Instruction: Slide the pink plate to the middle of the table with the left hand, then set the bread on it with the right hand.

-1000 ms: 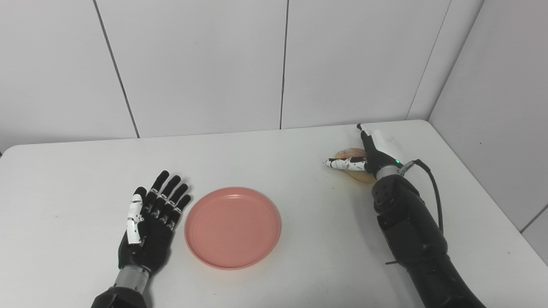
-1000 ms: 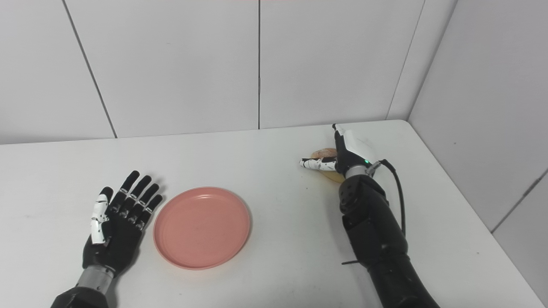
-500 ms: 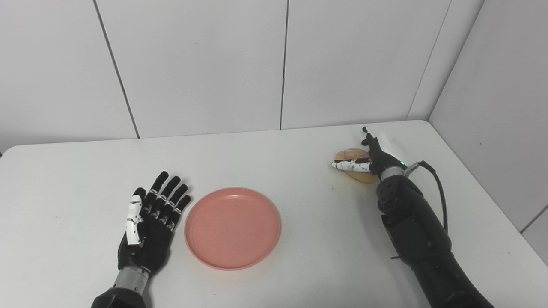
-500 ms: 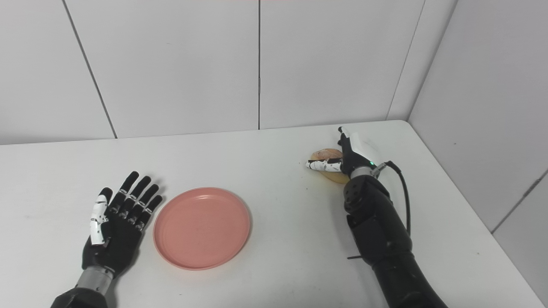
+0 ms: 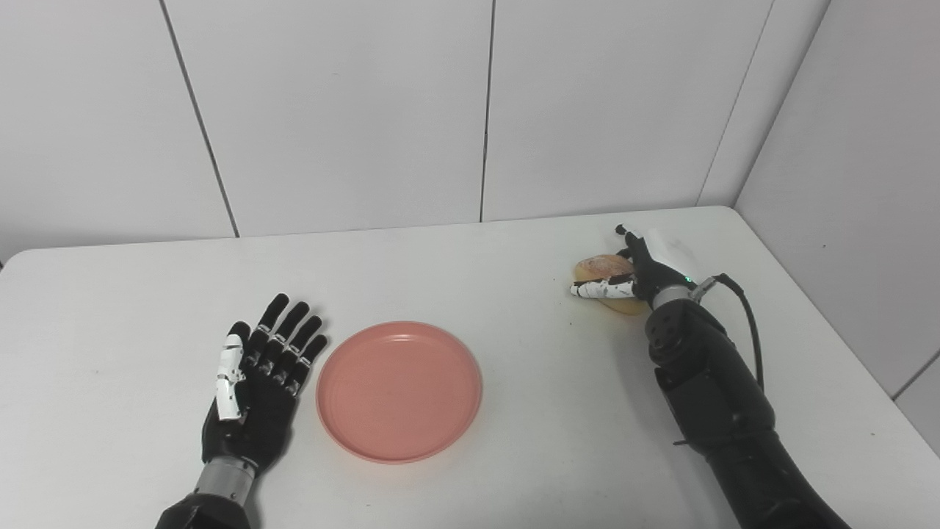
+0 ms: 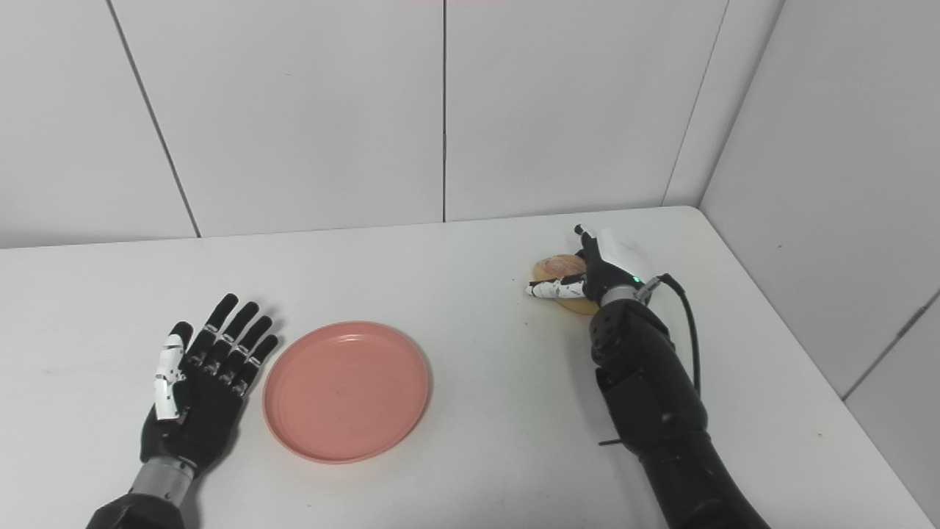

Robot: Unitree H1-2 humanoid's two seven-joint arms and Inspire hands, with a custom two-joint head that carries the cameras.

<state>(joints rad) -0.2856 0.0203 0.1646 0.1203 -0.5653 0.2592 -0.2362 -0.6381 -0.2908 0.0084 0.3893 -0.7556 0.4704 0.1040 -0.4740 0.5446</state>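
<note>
While its arm reaches in from the lower right corner, the right robot hand is open around the bread at the far right of the worktop: the white thumb lies across the near side of the bun and dark fingers come over its far side, but the robot hand is not yet gripping the bread between them. The bread is a tan, rounded bun with a paler underside showing below the thumb; it rests on the worktop. A black cable loops out from the wrist beside a small green light.

The left robot hand lies flat on the near left of the worktop with its fingers spread and nothing in its grasp (palm upward, white thumb on the outer side). Its fingertips are just beside the left rim of the plate, apart from it.

The plate is pink, round and shallow, sitting a little left of the worktop's middle, well apart from the bread. White panelled walls rise behind the worktop and along its right side.
</note>
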